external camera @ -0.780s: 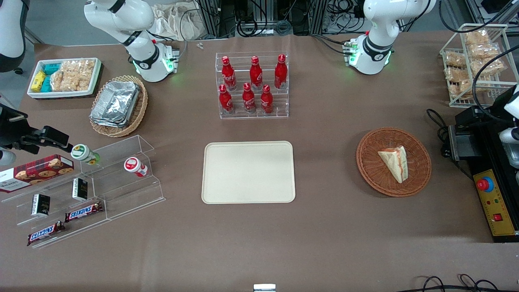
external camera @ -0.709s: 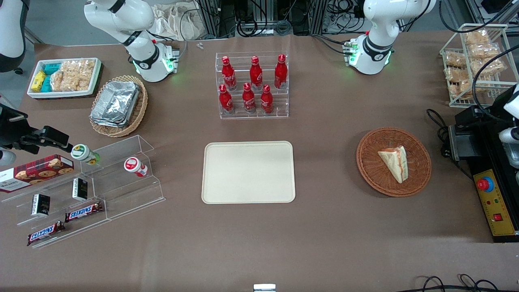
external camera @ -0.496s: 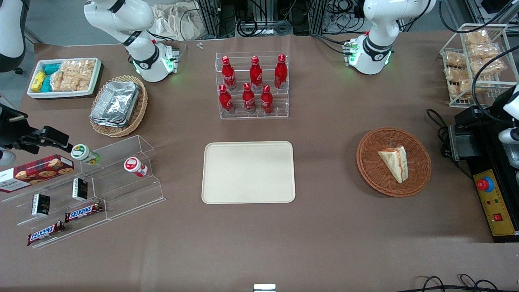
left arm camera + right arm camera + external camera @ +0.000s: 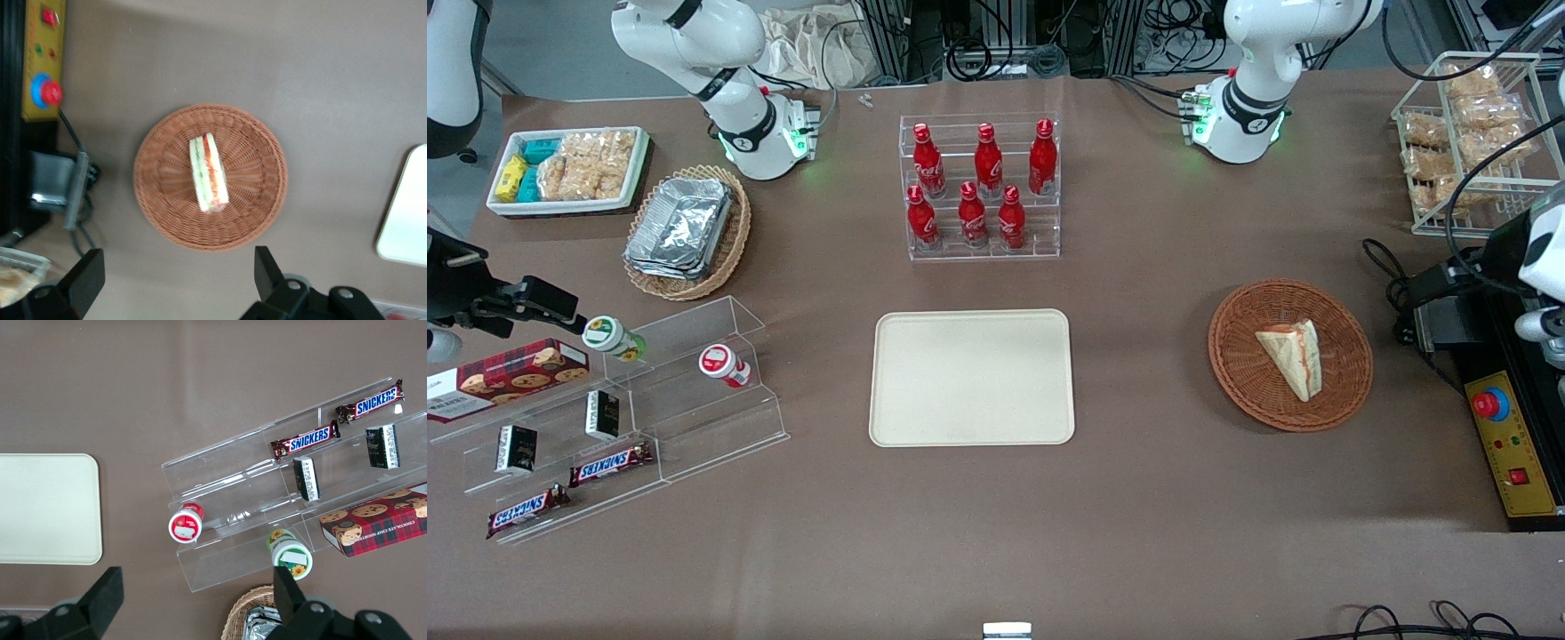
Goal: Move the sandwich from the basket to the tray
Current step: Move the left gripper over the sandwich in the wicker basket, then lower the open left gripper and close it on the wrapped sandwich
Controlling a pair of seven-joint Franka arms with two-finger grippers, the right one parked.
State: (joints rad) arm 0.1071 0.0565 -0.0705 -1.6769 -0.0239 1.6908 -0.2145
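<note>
My gripper [image 4: 173, 283] hangs with fingers spread, high above the basket [image 4: 211, 177]; the sandwich [image 4: 208, 173] lies below, long axis crossing my finger line.

- The gripper [image 4: 175, 287] hangs high above the basket [image 4: 1343, 391], fingers spread wide with nothing between them.
- The sandwich [image 4: 1292, 356] lies alone in the basket, open from above.
- Bare tablecloth [image 4: 1143, 373] runs between basket and tray [image 4: 971, 377].
- The bottle rack [image 4: 980, 187] stands farther from the front camera than the tray, well apart.
- The control box [image 4: 1507, 444] sits just beside the basket, toward the working arm's end.
</note>
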